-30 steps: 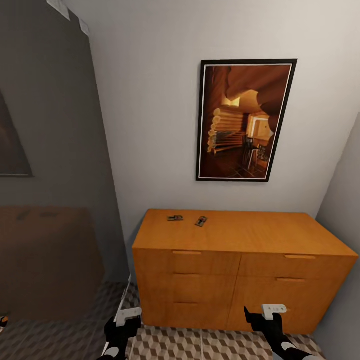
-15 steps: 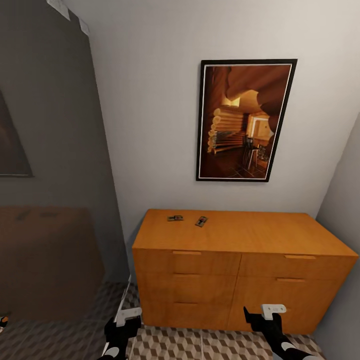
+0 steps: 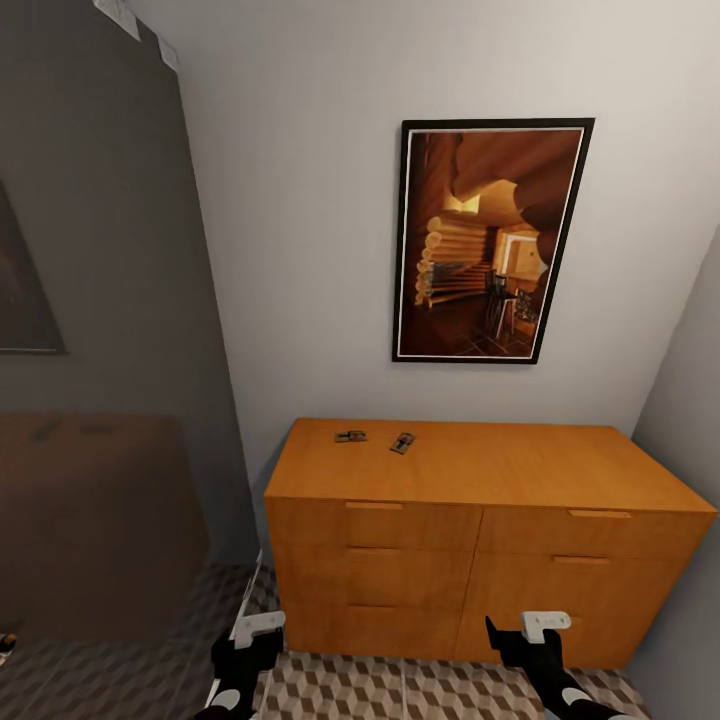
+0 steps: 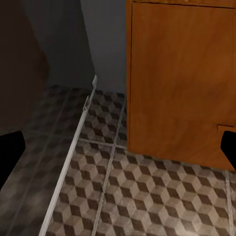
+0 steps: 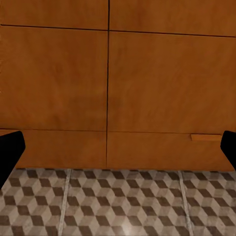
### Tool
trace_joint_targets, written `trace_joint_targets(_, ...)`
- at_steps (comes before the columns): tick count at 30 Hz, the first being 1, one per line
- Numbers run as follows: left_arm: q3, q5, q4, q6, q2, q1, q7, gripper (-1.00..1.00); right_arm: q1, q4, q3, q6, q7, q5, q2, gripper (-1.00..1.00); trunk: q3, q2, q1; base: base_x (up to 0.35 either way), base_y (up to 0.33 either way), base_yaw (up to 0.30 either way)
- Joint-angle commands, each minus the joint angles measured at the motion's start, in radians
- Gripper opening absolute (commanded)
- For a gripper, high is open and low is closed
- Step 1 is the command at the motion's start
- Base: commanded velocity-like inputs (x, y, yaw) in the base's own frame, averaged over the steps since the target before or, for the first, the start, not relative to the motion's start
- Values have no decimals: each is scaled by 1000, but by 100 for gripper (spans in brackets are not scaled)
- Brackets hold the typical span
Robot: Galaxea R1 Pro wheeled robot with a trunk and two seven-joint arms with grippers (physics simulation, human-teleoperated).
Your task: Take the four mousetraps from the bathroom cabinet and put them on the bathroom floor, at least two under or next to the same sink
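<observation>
Nearest the robot, both arms hang low in front of the base. The left black-and-white two-finger gripper (image 3: 243,655) is spread wide with nothing between its dark fingertips (image 4: 10,152), as its wrist view shows. The right black-and-white gripper (image 3: 522,640) is likewise spread and empty, its tips (image 5: 9,152) at the edges of its wrist view.

Below them lies the bathroom floor of square tiles in a brown-and-beige cube pattern (image 3: 370,690), running up to the foot of the orange-brown wooden cabinet with drawer fronts (image 3: 480,570). On the cabinet's flat top, towards its left rear, two tiny flat dark-brown mousetraps lie close together but apart: the left one (image 3: 350,436) and the right one (image 3: 402,442), set at an angle. Other traps cannot be made out here. Behind hangs a black-framed picture of a log interior (image 3: 490,240) on the pale wall.

The step in hand looks like the reach for a trap. To do it well, the trunk or arm likely has to rise above the cabinet top first, since both grippers sit well below it. The left arm seems better placed for the nearer trap. Because each slab is thin and small, a descent straight from above, with the fingers straddling its short sides and closing gently, should avoid pushing it away towards the wall.
</observation>
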Motion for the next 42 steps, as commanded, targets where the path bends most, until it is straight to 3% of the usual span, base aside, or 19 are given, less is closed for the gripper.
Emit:
trace_joint_targets(1, -9, 8, -4, -3, 0, -1, 4, 100, -2, 4, -9, -6, 4, 4, -1, 100, -2, -1, 0, 0, 0, 0)
trace_joint_targets(8, -9, 4, -90, 10, -1, -1, 7, 100, -1, 4, -9, -7, 4, 4, 1, 100, -2, -1, 0, 0, 0, 0)
trace_joint_targets(19, -4, 6, -391, 333, 9, -1, 8, 100, -1, 4, -9, -7, 4, 4, 6, 100, -2, -1, 0, 0, 0, 0)
trace_joint_targets(42, -4, 6, -431, 361, 5, 2, 8, 100, -1, 4, -9, -7, 4, 4, 6, 100, -2, -1, 0, 0, 0, 0)
